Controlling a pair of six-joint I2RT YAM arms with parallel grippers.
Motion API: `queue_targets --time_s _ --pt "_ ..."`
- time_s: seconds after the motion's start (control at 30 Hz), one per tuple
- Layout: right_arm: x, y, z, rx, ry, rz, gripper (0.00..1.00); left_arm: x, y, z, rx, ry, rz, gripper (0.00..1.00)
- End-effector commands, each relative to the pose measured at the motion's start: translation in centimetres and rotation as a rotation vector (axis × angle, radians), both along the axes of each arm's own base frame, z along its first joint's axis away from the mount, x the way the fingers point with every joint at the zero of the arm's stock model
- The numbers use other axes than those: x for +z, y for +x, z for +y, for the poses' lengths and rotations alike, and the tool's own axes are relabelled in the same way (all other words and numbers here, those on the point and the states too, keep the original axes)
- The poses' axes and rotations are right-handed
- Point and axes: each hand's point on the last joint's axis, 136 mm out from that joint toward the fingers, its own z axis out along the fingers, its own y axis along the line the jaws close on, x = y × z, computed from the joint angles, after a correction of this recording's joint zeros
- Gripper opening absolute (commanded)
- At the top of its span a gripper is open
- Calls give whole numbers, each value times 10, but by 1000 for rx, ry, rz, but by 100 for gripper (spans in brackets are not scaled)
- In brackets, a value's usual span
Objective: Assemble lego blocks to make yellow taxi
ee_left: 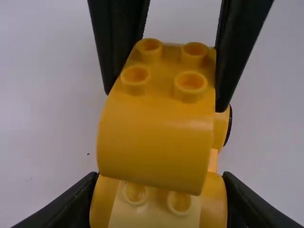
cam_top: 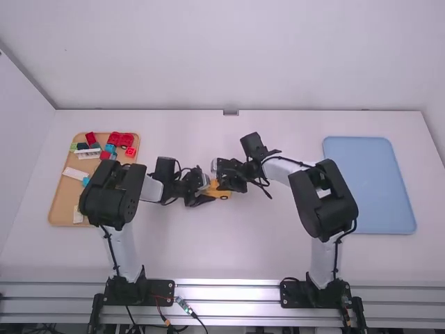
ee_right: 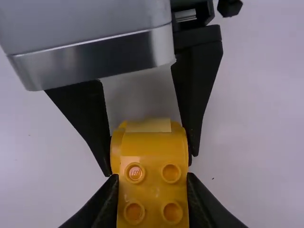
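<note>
Mid-surface [cam_top: 229, 257], the left hand [ee_left: 159, 202] grips the yellow base [ee_left: 154, 214] and the right hand [ee_right: 152, 183] clasps the yellow block [ee_left: 154, 137] atop it. Assembly looks nearly done; firm seating, then release, likely remain.

Glossy yellow plastic block [ee_left: 156, 137], smooth.

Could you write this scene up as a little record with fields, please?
Left gripper: closed on the yellow car base
Right gripper: closed on the yellow block with four round studs
Block position: over the base; whether it is fully pressed on, I cannot tell
Brown tray: at the table's left, holding red, blue, white and green pieces
Blue tray: at the table's right
</note>
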Motion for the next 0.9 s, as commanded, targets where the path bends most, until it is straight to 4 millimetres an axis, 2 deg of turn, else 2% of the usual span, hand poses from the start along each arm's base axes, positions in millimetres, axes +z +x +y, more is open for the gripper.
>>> queue_targets --time_s 0.0,0.13,0.27,0.3,0.33,0.43,0.5,0.53,0.57,0.67,0.87 --pt "10 -1 0 -1 14 -11 0 -12 -3 1 17 38 47 50" --pt "10 -1 0 -1 15 -10 0 -13 -4 1 -5 56 70 47" --pt "10 -2 0 0 13 -7 0 -11 -1 1 -5 59 83 50" --pt "9 -2 0 -1 13 -7 0 -10 0 1 -4 59 80 54" --pt "9 -2 0 -2 13 -5 0 -10 1 1 -4 59 78 61" --pt "9 -2 -1 -2 12 -4 0 -10 1 1 -5 59 74 66" --pt "10 -1 0 -3 14 -7 0 -10 1 1 -4 59 75 82" --pt "10 -1 -1 -3 13 -8 0 -10 2 1 -1 63 74 87" --pt "10 -1 -1 -3 13 -8 0 -10 2 1 0 64 74 87" --pt "10 -1 0 -2 15 -10 0 -13 4 4 18 99 68 98" --pt "10 2 -3 -9 16 -11 0 -4 11 7 33 159 -5 99"
